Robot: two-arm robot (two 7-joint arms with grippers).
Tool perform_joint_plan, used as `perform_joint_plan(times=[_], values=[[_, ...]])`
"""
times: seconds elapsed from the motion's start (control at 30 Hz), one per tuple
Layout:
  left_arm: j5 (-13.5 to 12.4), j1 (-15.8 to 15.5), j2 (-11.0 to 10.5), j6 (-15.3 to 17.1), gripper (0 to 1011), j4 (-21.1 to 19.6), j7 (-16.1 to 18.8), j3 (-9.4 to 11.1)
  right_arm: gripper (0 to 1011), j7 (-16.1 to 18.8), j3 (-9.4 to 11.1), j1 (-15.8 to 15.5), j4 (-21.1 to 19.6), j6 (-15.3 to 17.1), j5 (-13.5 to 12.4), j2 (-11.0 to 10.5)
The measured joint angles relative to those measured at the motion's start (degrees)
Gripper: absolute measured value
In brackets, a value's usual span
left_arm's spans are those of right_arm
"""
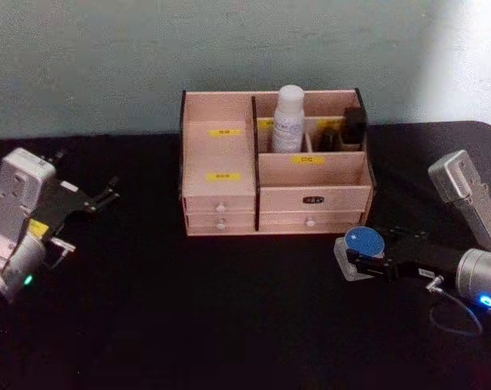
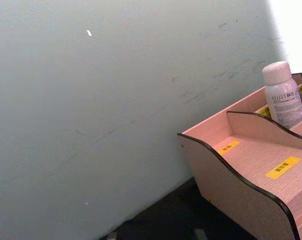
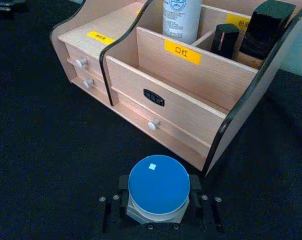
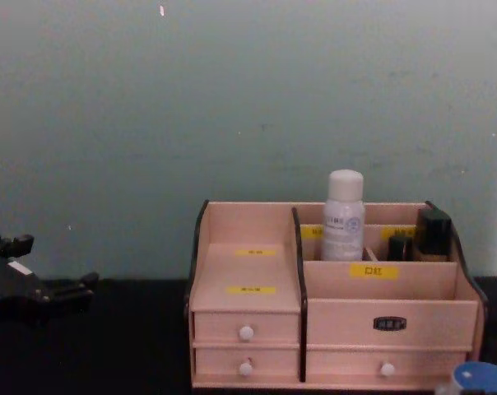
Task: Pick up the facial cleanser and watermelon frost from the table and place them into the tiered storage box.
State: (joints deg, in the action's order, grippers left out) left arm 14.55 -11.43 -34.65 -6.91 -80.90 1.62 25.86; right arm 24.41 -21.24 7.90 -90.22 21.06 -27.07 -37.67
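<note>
Your right hand (image 1: 358, 262) lies low over the black bench (image 1: 189, 317), reaching in from the right. Its fingers are narrow and pressed on both sides of a small round jar with a blue lid and a pale body (image 3: 158, 184). I take this jar for the watermelon frost. It is at bench level, just in front of the right front corner of the wide pale-wood storage box with black side edges (image 3: 156, 75), near it but not touching.

Inside the box, a white plastic bottle with a white cap (image 1: 288, 120) stands upright in a rear compartment on the right half. It seems to be the facial cleanser, so that half of the task looks done. Two black upright items (image 1: 355, 126) stand in the small rear compartments beside it.

The step in hand is therefore the grasp of the jar, with the lift not yet made. For the next move you need to raise the jar straight up until it is higher than the front wall and the black side edge. Then carry it left and forward over the open shelf on the box's left half, which looks free as far as one can see. Lower it there before you release, and keep away from the bottle.

Your left hand (image 1: 99, 195) is parked at the far left of the bench with its fingers spread, well apart from the box.
</note>
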Motion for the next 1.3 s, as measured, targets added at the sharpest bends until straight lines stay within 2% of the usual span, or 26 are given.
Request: perform_joint_plan(times=[0.27,0.53,0.7,0.97,1.0,1.1,1.3], values=[[0.00,0.00,0.00,0.00,1001,0.00,0.00,0.00,715,1.45,-0.20,0.02,-0.34,-0.30,-0.14,-0.57],[0.00,0.00,0.00,0.00,1001,0.00,0.00,0.00,715,6.06,-1.32,1.09,-1.63,-1.68,-2.43,-2.09],[-0.01,0.00,0.00,0.00,1001,0.00,0.00,0.00,715,7.82,-2.42,2.53,-1.78,-2.26,-3.08,-2.16],[0.00,0.00,0.00,0.00,1002,0.00,0.00,0.00,715,9.98,-6.53,8.82,-0.68,-3.34,-2.22,-0.12],[0.00,0.00,0.00,0.00,1001,0.00,0.00,0.00,715,9.98,-6.53,8.82,-0.68,-3.34,-2.22,-0.12],[0.00,0.00,0.00,0.00,1001,0.00,0.00,0.00,715,10.76,-8.07,11.69,0.41,-4.04,-1.72,1.13],[0.00,0.00,0.00,0.00,1001,0.00,0.00,0.00,715,11.44,-9.84,15.28,2.41,-4.88,-1.38,2.95]])
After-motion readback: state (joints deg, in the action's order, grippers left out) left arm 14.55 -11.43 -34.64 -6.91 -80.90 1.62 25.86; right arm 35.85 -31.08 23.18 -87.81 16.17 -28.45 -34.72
